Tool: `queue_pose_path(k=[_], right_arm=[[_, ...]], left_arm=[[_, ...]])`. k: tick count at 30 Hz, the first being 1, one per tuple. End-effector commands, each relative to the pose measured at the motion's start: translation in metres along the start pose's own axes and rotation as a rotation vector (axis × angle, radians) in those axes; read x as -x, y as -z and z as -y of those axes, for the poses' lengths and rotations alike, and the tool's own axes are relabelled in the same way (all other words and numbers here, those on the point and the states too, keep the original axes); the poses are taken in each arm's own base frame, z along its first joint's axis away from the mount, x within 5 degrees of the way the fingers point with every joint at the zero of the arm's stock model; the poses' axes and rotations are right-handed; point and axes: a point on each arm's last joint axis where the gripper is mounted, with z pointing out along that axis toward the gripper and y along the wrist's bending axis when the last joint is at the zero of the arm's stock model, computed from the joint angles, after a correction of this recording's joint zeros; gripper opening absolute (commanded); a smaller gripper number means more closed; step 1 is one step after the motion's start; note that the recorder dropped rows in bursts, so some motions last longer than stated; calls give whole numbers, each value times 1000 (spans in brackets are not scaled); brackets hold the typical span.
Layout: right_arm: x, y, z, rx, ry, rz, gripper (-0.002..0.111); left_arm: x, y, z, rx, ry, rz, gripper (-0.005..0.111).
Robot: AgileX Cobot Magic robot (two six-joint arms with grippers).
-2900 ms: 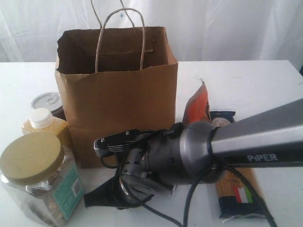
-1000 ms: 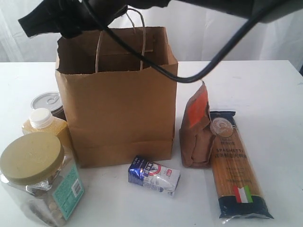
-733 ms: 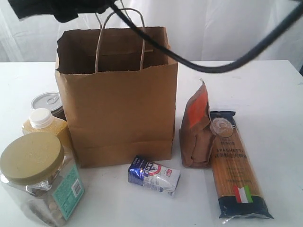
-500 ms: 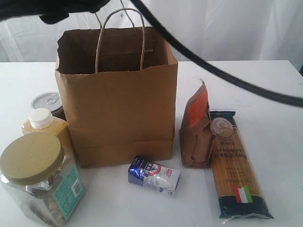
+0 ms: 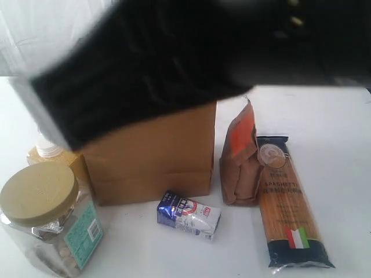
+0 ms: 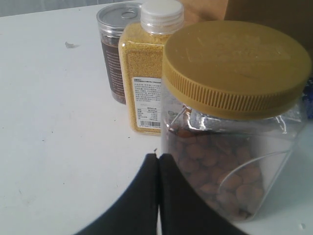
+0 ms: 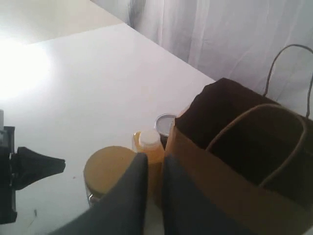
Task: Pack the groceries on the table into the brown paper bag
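Spreading across every view, the white desk (image 5: pixel 336 127) carries the groceries outside the brown paper bag (image 5: pixel 151 156), which stands upright with its mouth open. A blurred black arm (image 5: pixel 174 63) hides its top in the exterior view. The spaghetti packet (image 5: pixel 288 202) lies flat at the right, just beside the upright pouch (image 5: pixel 240 162). The clear jar (image 5: pixel 43 214) stands left of the bag, with the yellow bottle (image 6: pixel 144 73) and then the can (image 6: pixel 115 54) behind it. The small carton (image 5: pixel 188 215) lies on its side before the bag. The left tool (image 6: pixel 157 164) is clenched on nothing, just beside the jar. The right tool (image 7: pixel 152 164), high above the jar, is nearly closed and empty.
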Motion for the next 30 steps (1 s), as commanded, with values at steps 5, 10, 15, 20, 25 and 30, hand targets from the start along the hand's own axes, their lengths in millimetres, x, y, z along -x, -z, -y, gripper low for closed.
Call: queue_pose_path(k=[5,10,15,20,25,30], right_arm=[[-63,31,14,56,-38,-35,0],[-84,42,19,132,-44,9,0],[-90,51,24,155,-66,31,0],[-89,56,26,167,-89,43,0],[-89,56,26,167,-89,43,0],[-89,56,27,156,-78,40,0]], left_arm=[[-1,0,0,2,14,4,0],[-1,0,0,2,14,4,0],[-1,0,0,2,14,4,0],[-1,0,0,2,14,4,0],[-1,0,0,2,14,4,0],[-1,0,0,2,14,4,0]])
